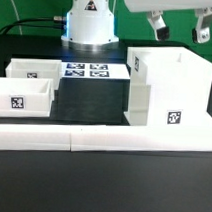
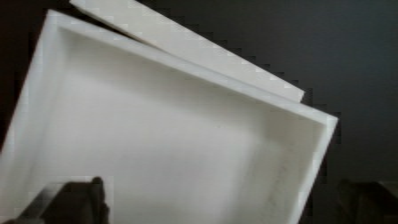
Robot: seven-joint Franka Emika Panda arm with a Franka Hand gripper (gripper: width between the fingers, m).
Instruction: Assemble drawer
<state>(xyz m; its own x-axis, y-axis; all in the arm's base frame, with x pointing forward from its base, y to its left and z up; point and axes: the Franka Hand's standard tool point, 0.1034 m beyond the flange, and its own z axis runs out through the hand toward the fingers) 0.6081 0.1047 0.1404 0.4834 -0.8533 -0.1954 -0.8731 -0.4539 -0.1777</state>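
Observation:
The drawer's large white casing point(image 1: 170, 92) stands at the exterior view's right, open side up, with a tag on its front face. Two small white trays stand at the exterior view's left: a near one point(image 1: 29, 99) with a tag and a farther one point(image 1: 31, 69). My gripper point(image 1: 179, 33) hangs just above the casing's top rim, open and empty. In the wrist view the casing's white inside point(image 2: 169, 130) fills the picture, and my gripper point(image 2: 214, 212) straddles it with one dark fingertip point(image 2: 80, 203) over the inside.
The marker board point(image 1: 88, 70) lies between the trays and the casing, in front of the robot's base point(image 1: 90, 23). Long low white L-shaped bars point(image 1: 103, 139) run along the front. The table is black.

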